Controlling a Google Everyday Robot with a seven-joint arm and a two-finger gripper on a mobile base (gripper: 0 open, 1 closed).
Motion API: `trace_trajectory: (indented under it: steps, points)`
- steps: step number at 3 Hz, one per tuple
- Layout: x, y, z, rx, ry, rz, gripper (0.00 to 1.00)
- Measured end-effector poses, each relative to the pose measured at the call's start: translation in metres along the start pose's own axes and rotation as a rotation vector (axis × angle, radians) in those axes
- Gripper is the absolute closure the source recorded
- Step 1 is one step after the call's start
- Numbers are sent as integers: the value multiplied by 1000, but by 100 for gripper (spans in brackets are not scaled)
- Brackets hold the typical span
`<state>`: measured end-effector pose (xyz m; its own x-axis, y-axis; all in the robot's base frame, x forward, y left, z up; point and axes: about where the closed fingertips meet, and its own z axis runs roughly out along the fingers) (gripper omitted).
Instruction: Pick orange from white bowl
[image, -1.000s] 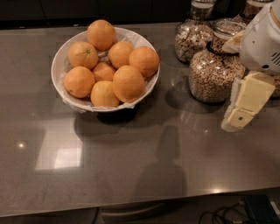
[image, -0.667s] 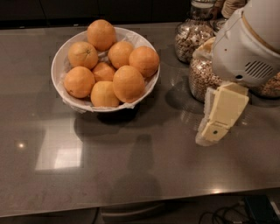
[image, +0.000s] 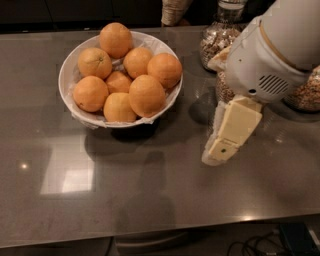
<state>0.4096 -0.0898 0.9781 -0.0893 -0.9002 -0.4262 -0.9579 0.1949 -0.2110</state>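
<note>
- Gripper (image: 218, 154), cream-coloured and hanging from the rounded white wrist housing (image: 272, 55), sits to the right of the wide round white bowl (image: 61, 82), well apart from its rim.
- Gripper tip points down and to the left, well above the grey stone countertop (image: 150, 195); it does not touch the surface.
- Gripper is wide open. Nothing is visibly held.
- White bowl stands on the countertop and has a crinkled white lining. It holds eight orange fruits piled together.
- Round, dimpled orange (image: 147, 95), the largest of the pile, lies in the front-right part of the bowl, on the side nearest the gripper. It touches the neighbouring fruits and rests against the bowl's right rim.
- Clear glass jar of cereal (image: 218, 39) stands to the right of the bowl, behind the gripper.
- Second glass jar of grain (image: 306, 95) stands farther right of the bowl, partly hidden by the wrist housing.
- Bowl casts a dark shadow on the countertop directly in front of its base.
</note>
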Motion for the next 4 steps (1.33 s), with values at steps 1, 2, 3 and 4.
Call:
trace_trajectory:
  steps: [1, 2, 3, 4]
  points:
    - [-48, -13, 32, 21, -151, 91, 0]
    - [-84, -22, 39, 56, -224, 131, 0]
    - [-85, -24, 38, 73, -235, 134, 0]
    - [-83, -31, 38, 131, -235, 123, 0]
